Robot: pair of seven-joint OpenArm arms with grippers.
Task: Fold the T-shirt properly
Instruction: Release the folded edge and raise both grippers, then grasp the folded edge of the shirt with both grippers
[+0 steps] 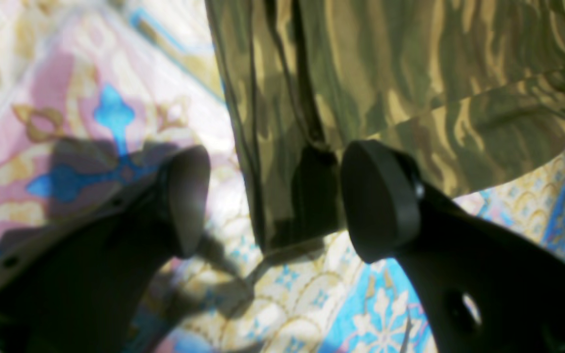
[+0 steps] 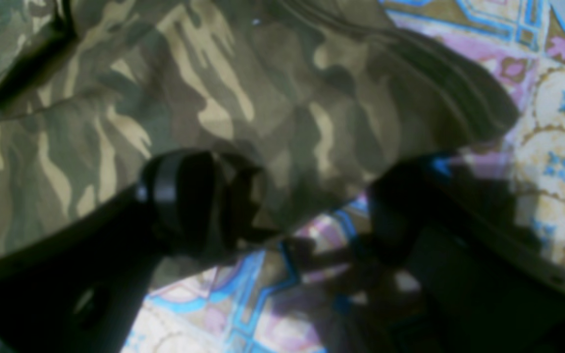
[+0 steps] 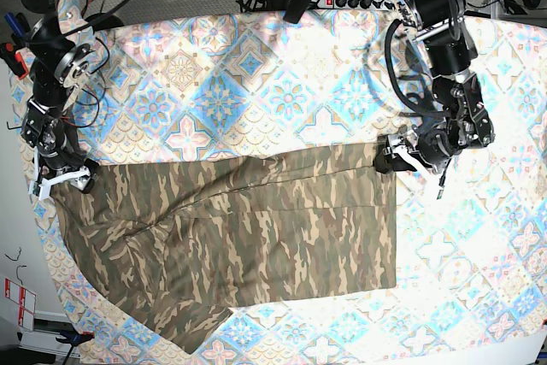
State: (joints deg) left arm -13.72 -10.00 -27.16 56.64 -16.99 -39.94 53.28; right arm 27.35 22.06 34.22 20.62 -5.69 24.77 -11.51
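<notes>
We judge the step in hand to be taking hold of the shirt's (image 3: 256,228) far edge at both ends. Starting at the left of the base view, our right gripper (image 3: 61,179) sits at the shirt's far corner there, its jaws spread and released; the wrist view shows one finger (image 2: 184,201) over the cloth and the other over the tablecloth (image 2: 557,147), so we should get the hem fully between them before closing. On the right, our left gripper (image 3: 395,156) stands only partly open at the other far corner, the seamed edge between its pads (image 1: 380,196), nothing grasped yet. We should pinch both corners alike, so the fold comes over even. The shirt lies spread across the near half of the table, mostly flat, camouflage in olive, brown and tan, with a diagonal crease and a flap trailing at the near left.
</notes>
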